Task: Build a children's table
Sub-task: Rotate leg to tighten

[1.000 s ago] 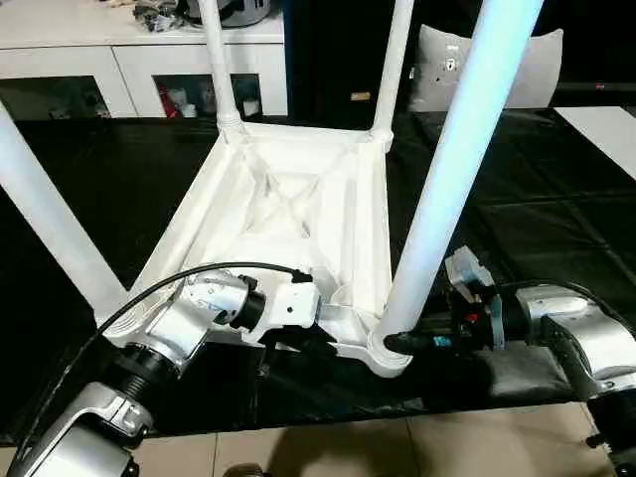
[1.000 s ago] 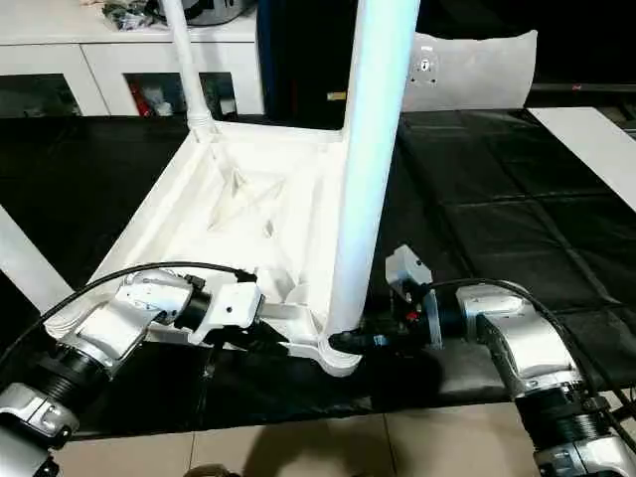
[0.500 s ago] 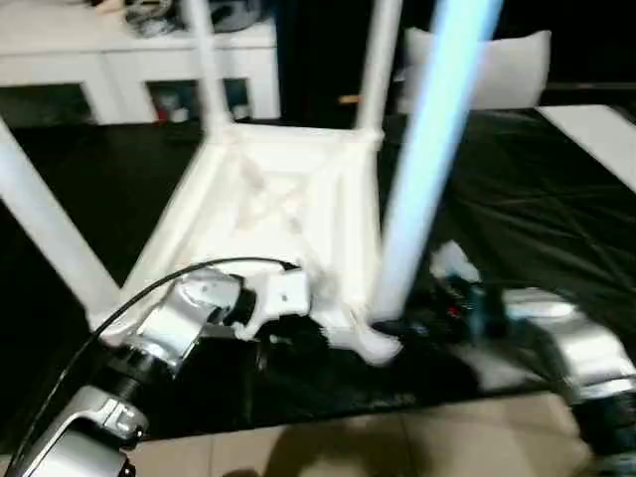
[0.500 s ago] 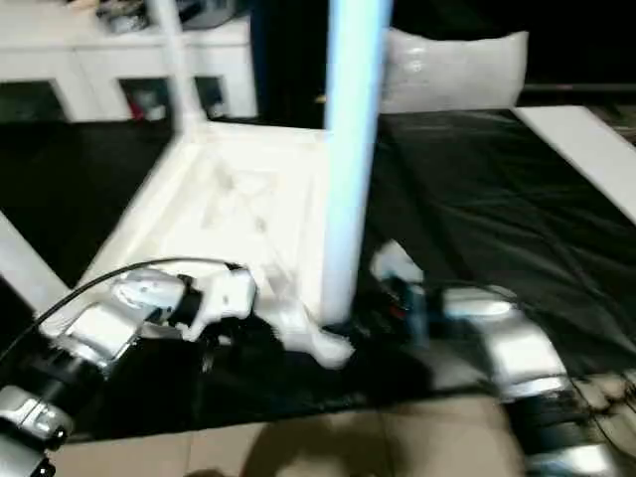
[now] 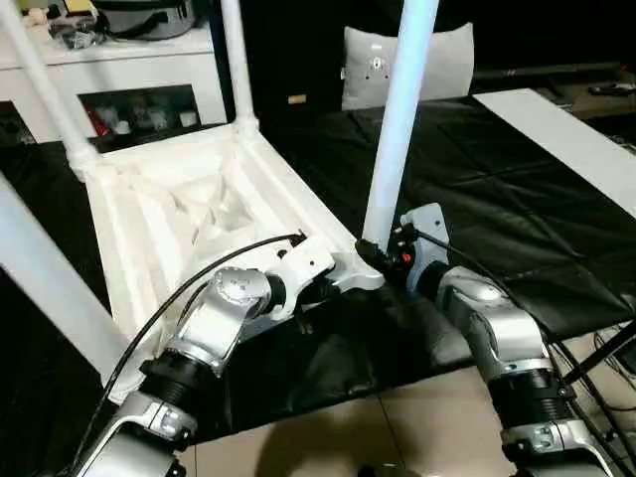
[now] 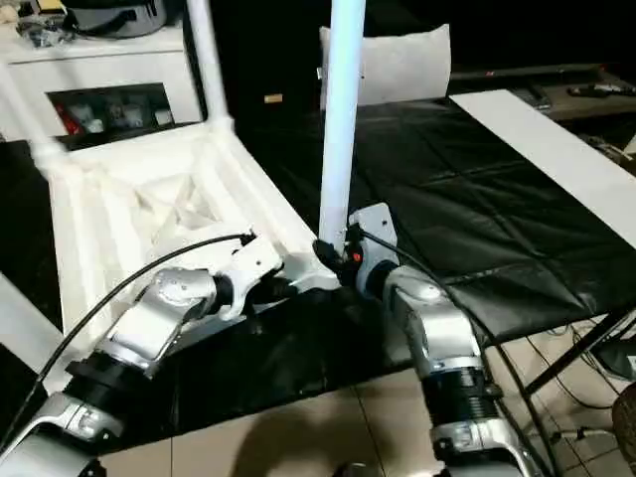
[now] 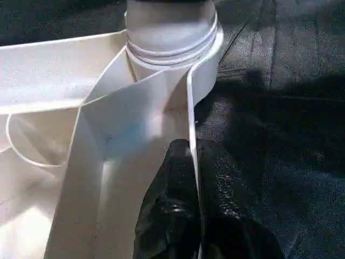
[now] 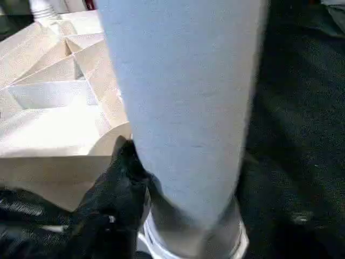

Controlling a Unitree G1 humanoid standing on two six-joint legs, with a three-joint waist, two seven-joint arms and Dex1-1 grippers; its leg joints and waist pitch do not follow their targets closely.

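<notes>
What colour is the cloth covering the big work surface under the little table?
Black, slightly shiny cover; the right eye view shows it best.

Overall light: we see an evenly lit room, and the head views are partly blurred by motion.
Tabletop (image 5: 169,214): its white plastic is bright, nearly washed out around the ribs, so we lose detail there.
Near leg (image 5: 397,119): it carries a bluish cast.
Black table (image 5: 517,229): soft sheen lies on its cover beyond the near leg.
Shadows: dark under the tabletop's near edge.
Left wrist view: strong glare on the corner socket (image 7: 172,46); the black fingers (image 7: 175,216) are glossy.
Right wrist view: the close leg (image 8: 183,108) is soft and out of focus.
</notes>
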